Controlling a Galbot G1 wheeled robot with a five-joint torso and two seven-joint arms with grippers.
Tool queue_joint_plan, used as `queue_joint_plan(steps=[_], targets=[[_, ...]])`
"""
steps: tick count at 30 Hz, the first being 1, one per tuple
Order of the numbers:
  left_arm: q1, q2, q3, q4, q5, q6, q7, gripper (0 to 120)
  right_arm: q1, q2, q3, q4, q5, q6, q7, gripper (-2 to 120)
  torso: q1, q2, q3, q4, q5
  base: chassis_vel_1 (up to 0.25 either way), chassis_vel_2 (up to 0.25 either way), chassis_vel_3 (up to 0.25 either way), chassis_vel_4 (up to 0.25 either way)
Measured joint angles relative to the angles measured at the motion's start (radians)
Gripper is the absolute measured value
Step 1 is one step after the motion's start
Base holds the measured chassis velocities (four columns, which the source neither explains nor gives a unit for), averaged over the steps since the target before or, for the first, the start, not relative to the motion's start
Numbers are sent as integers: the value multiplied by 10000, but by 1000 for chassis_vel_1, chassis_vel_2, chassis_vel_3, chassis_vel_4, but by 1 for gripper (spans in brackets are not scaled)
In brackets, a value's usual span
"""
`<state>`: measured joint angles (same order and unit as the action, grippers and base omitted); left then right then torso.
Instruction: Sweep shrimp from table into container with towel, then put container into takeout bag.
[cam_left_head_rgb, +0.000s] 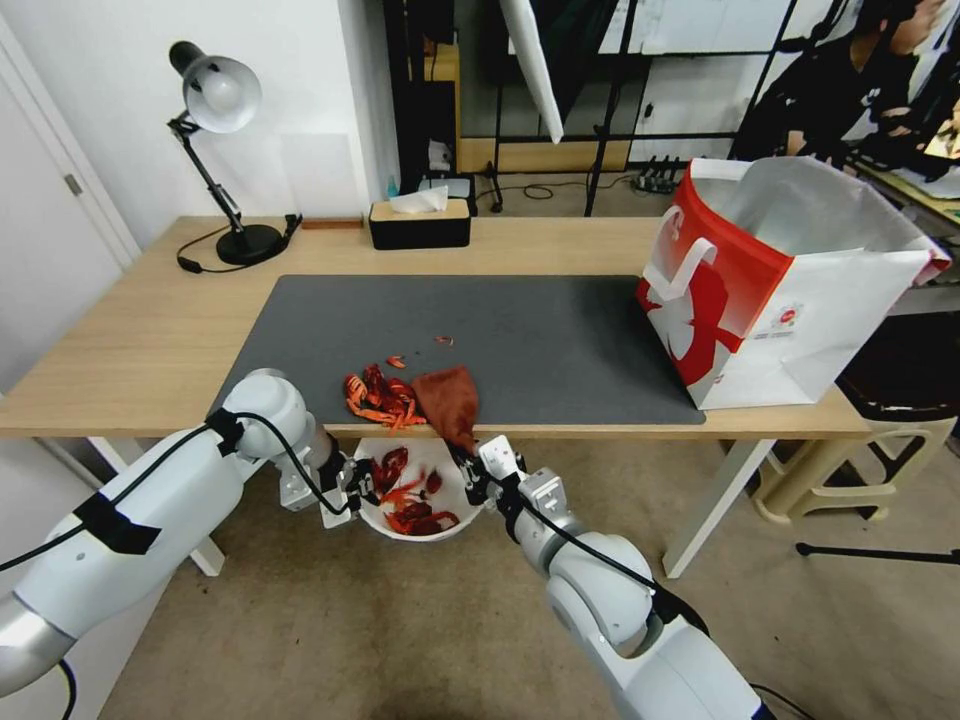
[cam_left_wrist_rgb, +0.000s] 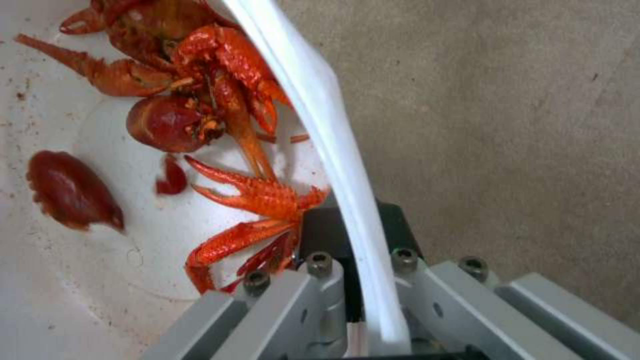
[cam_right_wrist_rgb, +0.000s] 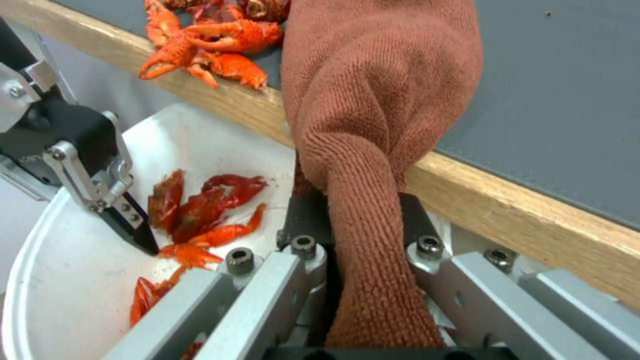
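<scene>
The container (cam_left_head_rgb: 420, 505), a round white bowl, sits low in the centre of the head view, below the near edge of the table (cam_left_head_rgb: 130, 340), and we see several red-orange shrimp (cam_left_head_rgb: 415, 500) lying in it. The left gripper (cam_left_head_rgb: 352, 487) is clamped on its rim, one finger inside the wall and one outside, as the left wrist view confirms (cam_left_wrist_rgb: 353, 250). At the right of the head view we note the takeout bag (cam_left_head_rgb: 770, 300), red-fronted with white sides, standing upright on the table's right end with its mouth open and pale lining showing.

A dark grey mat (cam_left_head_rgb: 560, 340) covers the middle of the light wooden top. A pile of shrimp (cam_left_head_rgb: 380, 395) rests at the mat's near edge just above the bowl, with two small fragments (cam_left_head_rgb: 420, 352) lying apart, farther up the mat. A black desk lamp (cam_left_head_rgb: 220, 150) and a tissue box (cam_left_head_rgb: 420, 222) stand along the far edge; the floor below is beige.

The towel (cam_left_head_rgb: 450, 400), reddish-brown and ribbed, lies on the mat touching the pile and drapes over the table edge. We find the right gripper (cam_left_head_rgb: 478, 470) closed on its bunched lower end (cam_right_wrist_rgb: 373, 240), just beside the bowl's rim.
</scene>
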<state>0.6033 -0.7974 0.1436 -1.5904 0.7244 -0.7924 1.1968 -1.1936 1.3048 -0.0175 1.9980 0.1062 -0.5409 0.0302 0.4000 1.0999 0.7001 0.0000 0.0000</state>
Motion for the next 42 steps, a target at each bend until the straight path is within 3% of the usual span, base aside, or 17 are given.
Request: queue_joint_plan(steps=[20, 30, 37, 42], targets=[[183, 160, -106, -176, 18, -20, -36, 0, -242, 83, 209, 612, -30, 157, -27, 7, 0, 0, -1, -1, 0, 0, 0, 0, 0], [522, 373, -426, -285, 12, -47, -43, 0, 757, 92, 1062, 810, 1223, 526, 138, 7, 0, 0, -1, 0, 1, 0, 0, 0, 0], [757, 472, -642, -317, 13, -82, -89, 0, 2212, 174, 1449, -500, 1999, 826, 380, 7, 0, 1, -1, -1, 0, 0, 0, 0, 0], [854, 571, -764, -285, 14, -110, -169, 0, 3792, 281, 1519, -2498, 2340, 1272, 269, 7, 1, 1, 0, -1, 0, 0, 0, 0, 0]])
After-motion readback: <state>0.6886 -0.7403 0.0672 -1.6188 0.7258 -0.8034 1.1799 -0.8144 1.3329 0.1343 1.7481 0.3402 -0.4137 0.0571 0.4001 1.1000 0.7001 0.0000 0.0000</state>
